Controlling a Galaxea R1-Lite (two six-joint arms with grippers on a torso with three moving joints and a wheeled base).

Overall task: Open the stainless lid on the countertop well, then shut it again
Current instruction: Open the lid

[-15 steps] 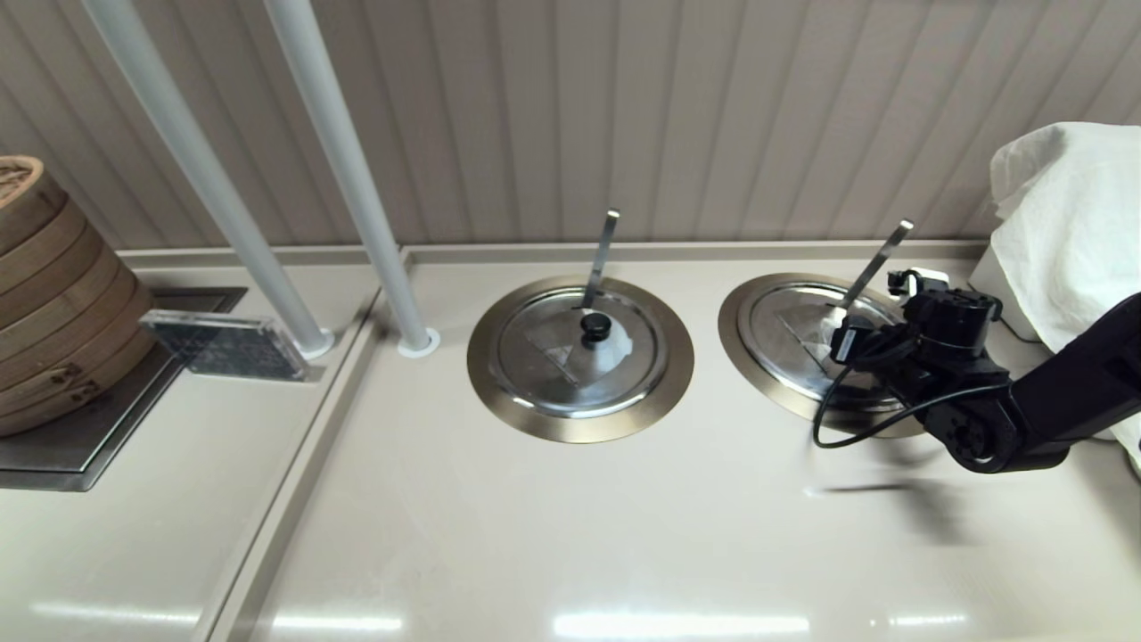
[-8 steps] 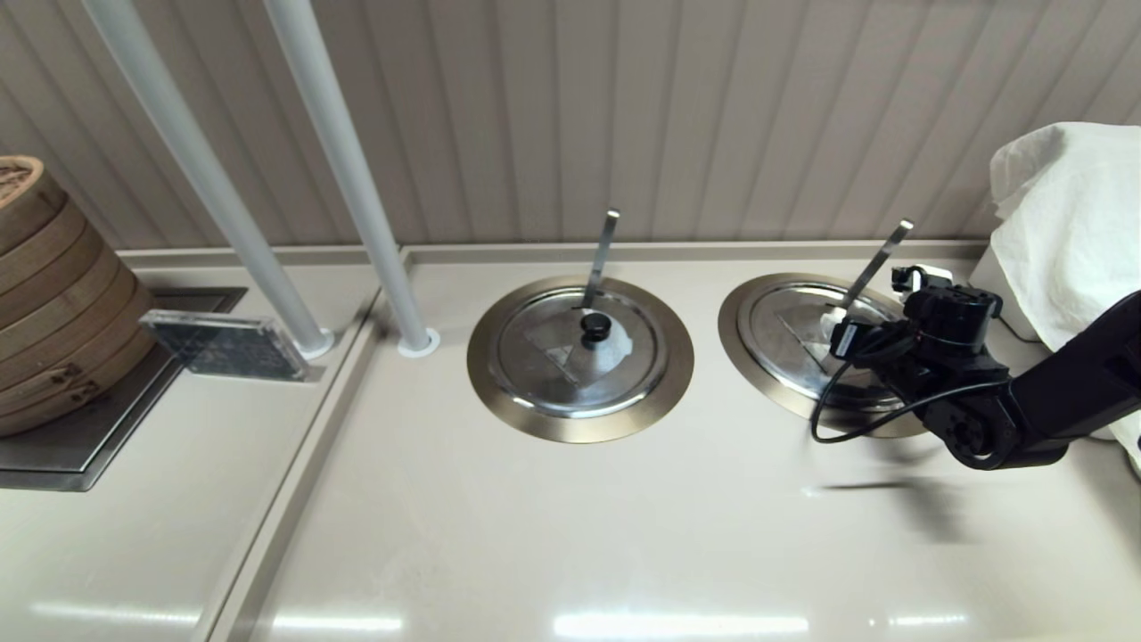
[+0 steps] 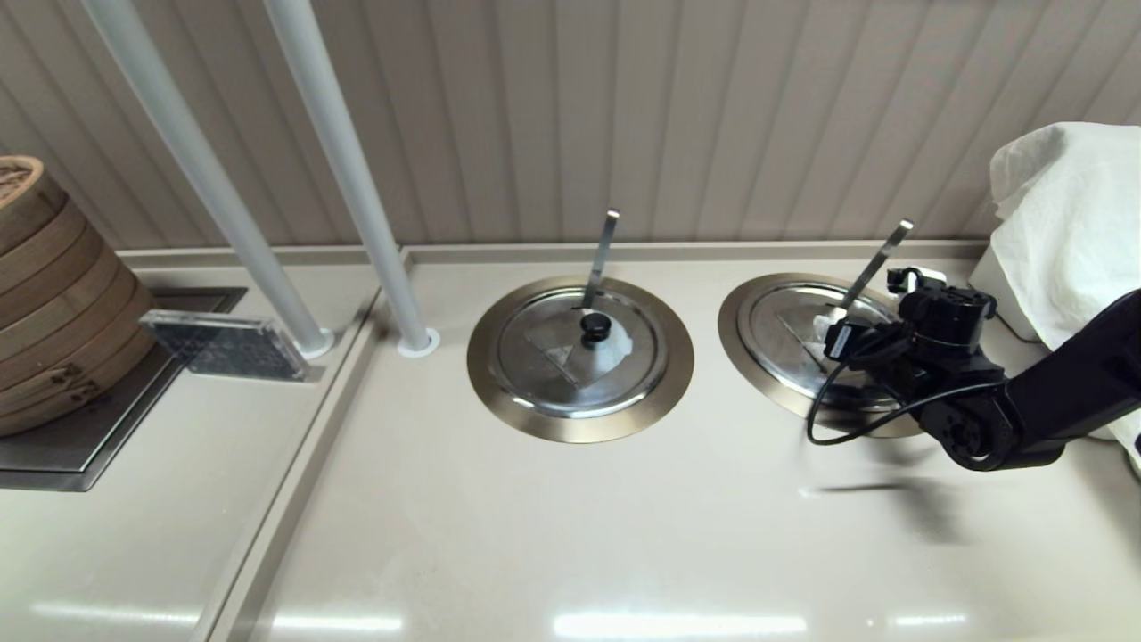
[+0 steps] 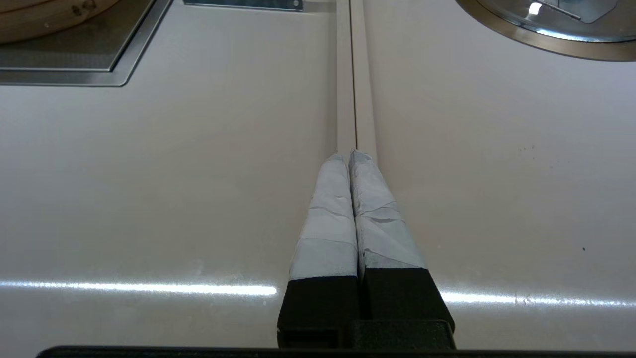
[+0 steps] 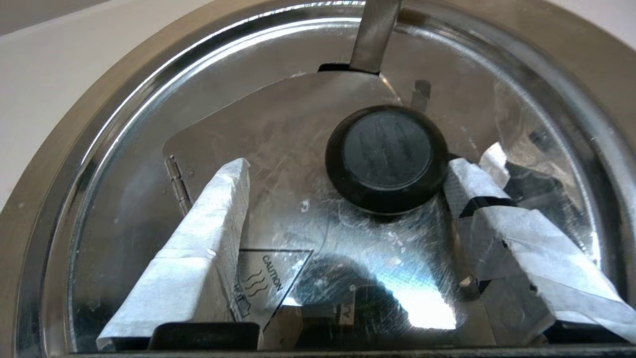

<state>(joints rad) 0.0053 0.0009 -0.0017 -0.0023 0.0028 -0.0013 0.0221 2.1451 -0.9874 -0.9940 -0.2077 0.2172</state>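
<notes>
Polished steel on the stainless lid (image 5: 308, 164), mirror-bright, finely scratched, with a matt black plastic knob (image 5: 386, 155). Brushed bronze-grey metal round the countertop well (image 3: 758, 357). Smooth, glossy beige on the counter (image 3: 553, 535). Crinkled whitish tape wrapping the right gripper (image 5: 343, 179) fingers (image 5: 198, 248). Soft white cloth (image 3: 1070, 205) at the counter's right edge; pale wood on the steamer baskets (image 3: 53, 303) at the left edge.

Glossy beige countertop (image 3: 535, 535) with bright strips of reflected overhead light. Backed by a vertically ribbed beige wall panel (image 3: 624, 116). Crossed at left by two slanted pale grey round poles (image 3: 348, 178). Divided by a straight seam (image 4: 354, 74).
</notes>
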